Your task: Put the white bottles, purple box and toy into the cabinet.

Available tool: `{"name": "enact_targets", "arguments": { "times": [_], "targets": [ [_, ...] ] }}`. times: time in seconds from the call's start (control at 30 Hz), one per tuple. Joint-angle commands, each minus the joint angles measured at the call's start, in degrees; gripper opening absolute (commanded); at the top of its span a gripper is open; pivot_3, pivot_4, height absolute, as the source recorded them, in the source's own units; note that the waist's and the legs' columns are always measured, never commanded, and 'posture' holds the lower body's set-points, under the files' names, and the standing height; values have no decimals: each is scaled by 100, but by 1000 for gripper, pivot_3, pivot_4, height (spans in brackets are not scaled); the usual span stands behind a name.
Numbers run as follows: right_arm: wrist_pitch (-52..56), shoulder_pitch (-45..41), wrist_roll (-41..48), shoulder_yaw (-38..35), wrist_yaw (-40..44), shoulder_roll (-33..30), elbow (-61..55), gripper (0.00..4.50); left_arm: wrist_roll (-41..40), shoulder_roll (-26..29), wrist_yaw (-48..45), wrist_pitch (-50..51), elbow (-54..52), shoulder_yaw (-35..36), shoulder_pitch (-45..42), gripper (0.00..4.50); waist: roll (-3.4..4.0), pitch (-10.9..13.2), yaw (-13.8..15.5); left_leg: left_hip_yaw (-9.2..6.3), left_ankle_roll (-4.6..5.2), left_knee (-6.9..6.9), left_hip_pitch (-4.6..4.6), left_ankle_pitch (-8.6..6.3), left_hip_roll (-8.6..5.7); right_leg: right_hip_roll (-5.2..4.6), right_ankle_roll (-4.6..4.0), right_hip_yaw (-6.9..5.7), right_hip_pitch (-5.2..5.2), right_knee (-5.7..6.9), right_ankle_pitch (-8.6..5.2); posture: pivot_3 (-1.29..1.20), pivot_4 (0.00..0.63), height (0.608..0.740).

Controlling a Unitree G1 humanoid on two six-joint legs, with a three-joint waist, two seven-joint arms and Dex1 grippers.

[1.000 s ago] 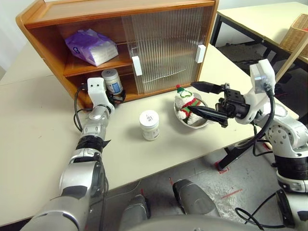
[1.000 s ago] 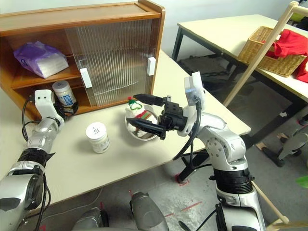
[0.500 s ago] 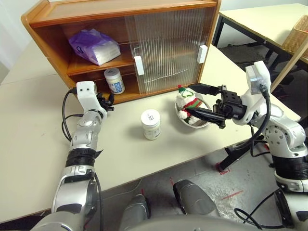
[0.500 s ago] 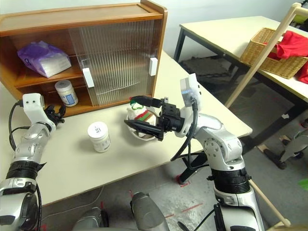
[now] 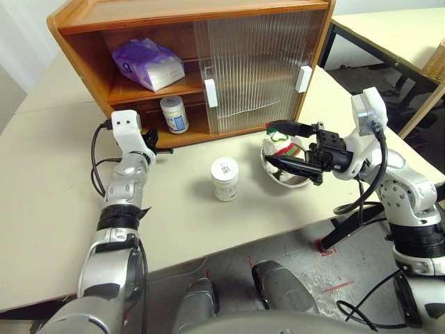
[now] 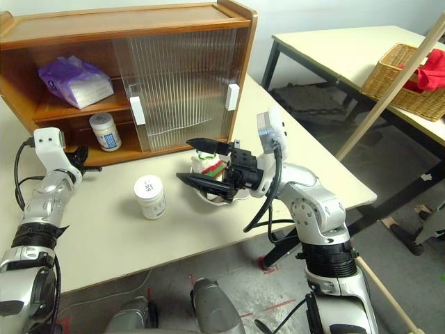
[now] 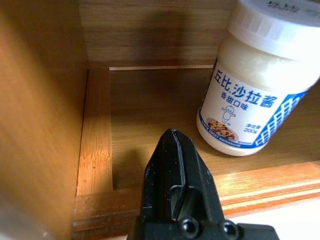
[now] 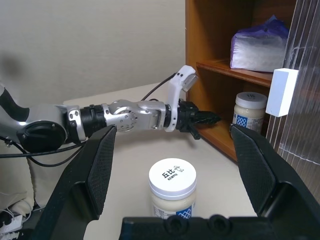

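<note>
I see one short white plastic jar upright on the orange-brown wooden cabinet's bottom shelf, its label facing out. My left gripper is clenched empty just outside; my right gripper gapes, empty, near the plush snowman toy.

A pale beige table fills most of the head views, its top plain and evenly lit. Beyond its far right corner stands a second table of the same pale top on black legs, well apart from the first. A wicker basket sits on that second table with red cloth in it. A light wooden pole leans across in front of the basket. The floor is grey concrete, worn, with short red tape marks near the table's foot. A black cable lies on the floor at the right. The wall behind is plain off-white.
</note>
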Motion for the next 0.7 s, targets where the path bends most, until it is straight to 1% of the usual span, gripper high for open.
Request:
{"name": "enact_targets", "arguments": {
  "times": [0.03, 0.43, 0.7],
  "targets": [
    [-25, -14, -42, 3, -7, -40, -62, 4500, 162, 58, 27, -156, 350, -78, -181, 18, 0, 0, -1, 0, 0, -1, 0, 0, 0, 0, 0, -1, 0, 0, 0, -300, 48, 740],
    [-62, -14, -91, 88, -11, 29, -70, 4500, 498, -8, -134, -334, 1042, -424, -603, 18, 0, 0, 69, -8, 8, 0, 0, 7, -5, -1, -2, -2, 8, 0, 1, -306, 50, 740],
    [-60, 10, -90, 107, -13, 47, -107, 4500, 645, 16, -186, -405, 1242, -570, -738, 18, 0, 0, 140, -15, 2, -1, -1, 5, -7, -7, -2, 7, 10, 0, 1, -311, 46, 740]
  ]
}}
